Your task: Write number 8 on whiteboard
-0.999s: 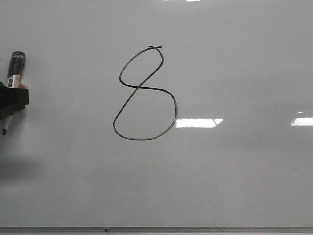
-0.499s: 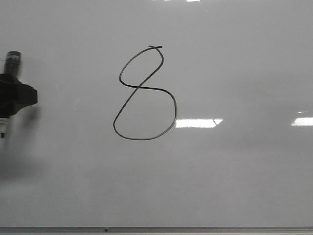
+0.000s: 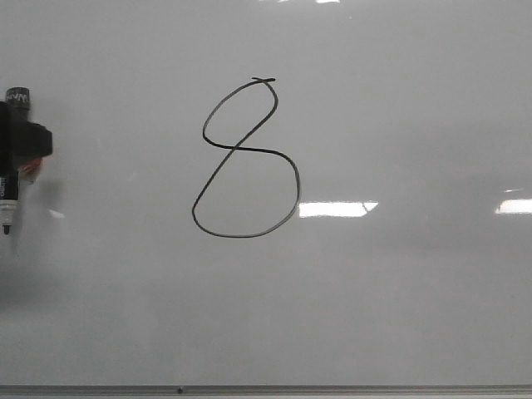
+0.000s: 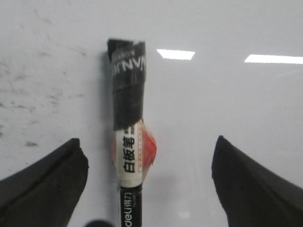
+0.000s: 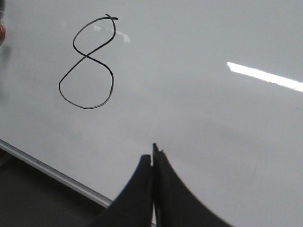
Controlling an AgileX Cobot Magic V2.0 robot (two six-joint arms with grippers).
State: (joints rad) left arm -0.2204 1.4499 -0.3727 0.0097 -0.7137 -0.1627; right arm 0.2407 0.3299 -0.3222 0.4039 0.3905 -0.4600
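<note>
The number 8 (image 3: pixel 237 148) is drawn in thin black line at the middle of the whiteboard (image 3: pixel 399 291); it also shows in the right wrist view (image 5: pixel 86 55). A black-capped marker pen (image 3: pixel 8 195) lies at the board's far left, its tip pointing toward the bottom edge. My left gripper (image 4: pixel 147 141) is open, its fingers wide apart on either side of the marker (image 4: pixel 130 156) without touching it. My right gripper (image 5: pixel 152 153) is shut and empty over the board's lower right part.
The board's thin grey metal bottom edge (image 3: pixel 332 388) runs along the front; in the right wrist view this edge (image 5: pixel 47 170) borders a dark surface. Bright light reflections (image 3: pixel 337 209) lie right of the 8. Faint smudges (image 4: pixel 28 99) mark the board near the marker.
The left gripper's black finger has shifted up along the marker. The marker has gone from slightly tilted to upright. The 8 is unchanged.
</note>
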